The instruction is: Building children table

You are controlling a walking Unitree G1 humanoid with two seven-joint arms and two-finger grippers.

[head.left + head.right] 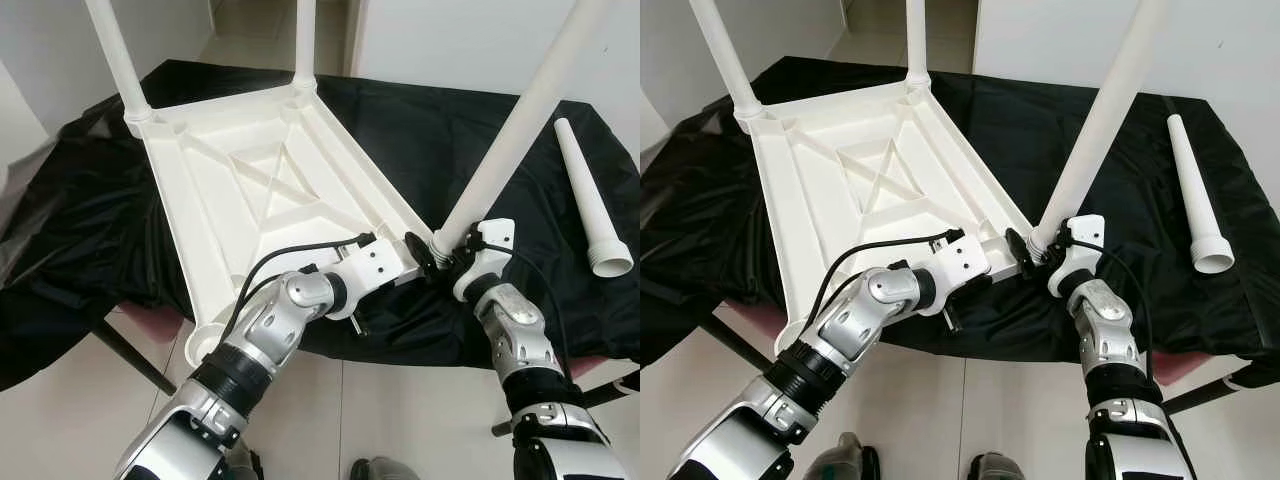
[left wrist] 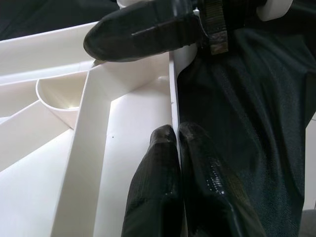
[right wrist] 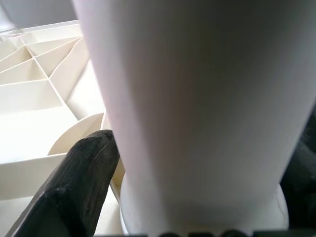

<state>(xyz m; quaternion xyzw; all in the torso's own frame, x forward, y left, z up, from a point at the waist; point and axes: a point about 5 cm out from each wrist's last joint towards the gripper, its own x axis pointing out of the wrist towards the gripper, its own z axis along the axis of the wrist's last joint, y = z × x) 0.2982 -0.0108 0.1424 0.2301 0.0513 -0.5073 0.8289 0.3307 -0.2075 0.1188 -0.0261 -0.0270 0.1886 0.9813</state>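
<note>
Pale tiled floor (image 1: 400, 420) and white walls surround a table draped in crinkled black plastic sheeting (image 1: 80, 220), on which a white moulded plastic children's tabletop (image 1: 260, 190) lies upside down, its ribbed underside and crossed centre panel facing up. At its far left corner a white tubular plastic leg (image 1: 118, 55) stands upright in its socket, and a second white leg (image 1: 305, 40) rises from the far right corner. The near left corner socket (image 1: 205, 342) is empty and hangs past the table edge. The left gripper (image 2: 180, 136) reaches along the tabletop's near right rim; in the left wrist view its two black fingers (image 2: 158, 187) are pressed together with the thin white rim wall pinched between them. Just to the right, a third white leg (image 1: 510, 130) leans up and to the right from the near right corner, its flanged base sitting at the socket. The right gripper (image 1: 442, 262) is open around that base, with one black finger (image 3: 79, 187) lying against the leg beside the round socket in the right wrist view. Well apart, at the far right of the sheeting, a fourth white tapered leg (image 1: 590, 200) lies flat, its wide open end pointing toward the robot.
</note>
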